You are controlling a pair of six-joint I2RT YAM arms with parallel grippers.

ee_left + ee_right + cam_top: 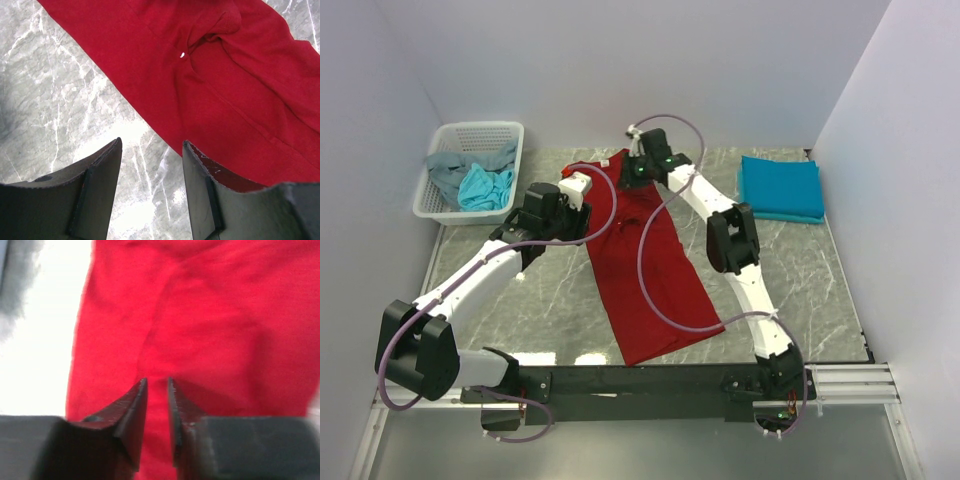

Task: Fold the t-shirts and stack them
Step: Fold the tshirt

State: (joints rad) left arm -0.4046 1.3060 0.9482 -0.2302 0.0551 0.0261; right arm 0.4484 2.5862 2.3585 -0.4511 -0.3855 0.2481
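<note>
A dark red t-shirt point(645, 265) lies as a long narrow strip down the middle of the marble table. My left gripper point(578, 192) hovers at the shirt's left edge near its far end. It is open point(151, 142), with bare table between the fingers and the right finger point(200, 185) over the cloth's edge point(225, 100). My right gripper point(640, 163) is at the shirt's far end, its jaws slightly apart and empty above the red cloth point(200, 315). A folded teal-blue t-shirt point(781, 187) lies at the far right.
A white mesh basket point(445, 200) stands at the far left, with a grey shirt point(448, 170) and a light turquoise shirt point(485, 188) crumpled in it. White walls close in the table on three sides. The black rail point(640, 382) runs along the near edge.
</note>
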